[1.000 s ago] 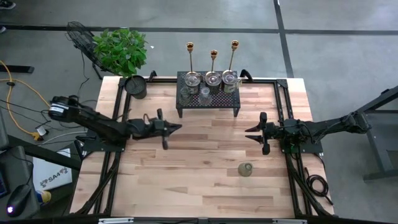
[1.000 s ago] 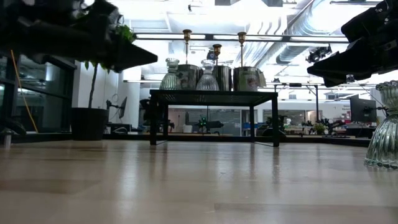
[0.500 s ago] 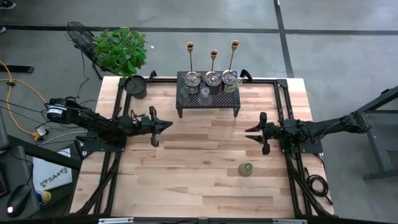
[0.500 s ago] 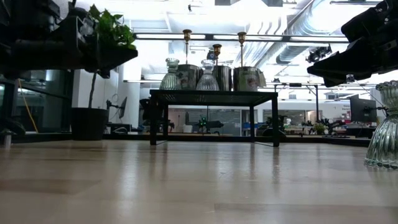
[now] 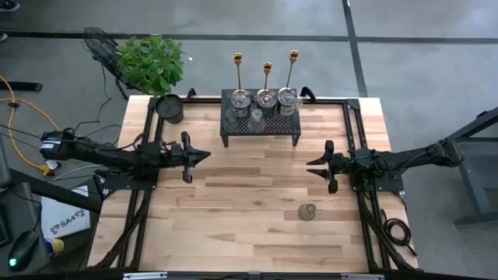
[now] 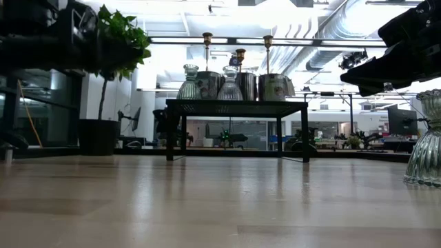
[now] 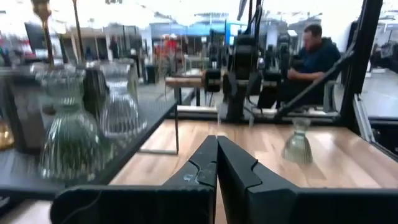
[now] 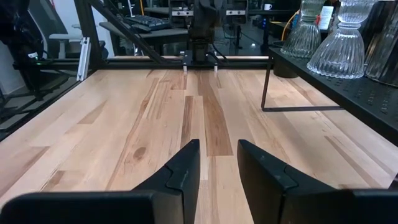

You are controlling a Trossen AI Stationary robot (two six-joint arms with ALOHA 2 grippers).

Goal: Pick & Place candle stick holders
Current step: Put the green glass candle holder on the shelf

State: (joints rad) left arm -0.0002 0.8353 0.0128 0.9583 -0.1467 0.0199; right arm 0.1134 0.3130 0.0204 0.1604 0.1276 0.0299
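Note:
Three slim gold candlesticks (image 5: 267, 71) stand at the back of a black mesh rack (image 5: 272, 128), with silvery cups (image 5: 267, 98) and two ribbed glass cups (image 5: 243, 118) in front of them. One greenish glass holder (image 5: 307, 211) stands on its base on the bare wood at the near right, also seen in the left wrist view (image 7: 298, 142). My left gripper (image 5: 206, 154) hovers shut and level at the table's left, pointing right. My right gripper (image 5: 309, 166) hovers open at the right, pointing left, with nothing between its fingers (image 8: 219, 149).
A round black pot (image 5: 170, 109) stands at the table's far left corner, with a leafy plant (image 5: 152, 61) growing in it. Black frame rails run along both table sides (image 5: 148, 132). Open wood lies between the grippers and toward the near edge. A person sits beyond the table (image 7: 317, 59).
My left gripper has drawn back toward the table's left edge, staying shut and about level. My right gripper and the holders have kept still.

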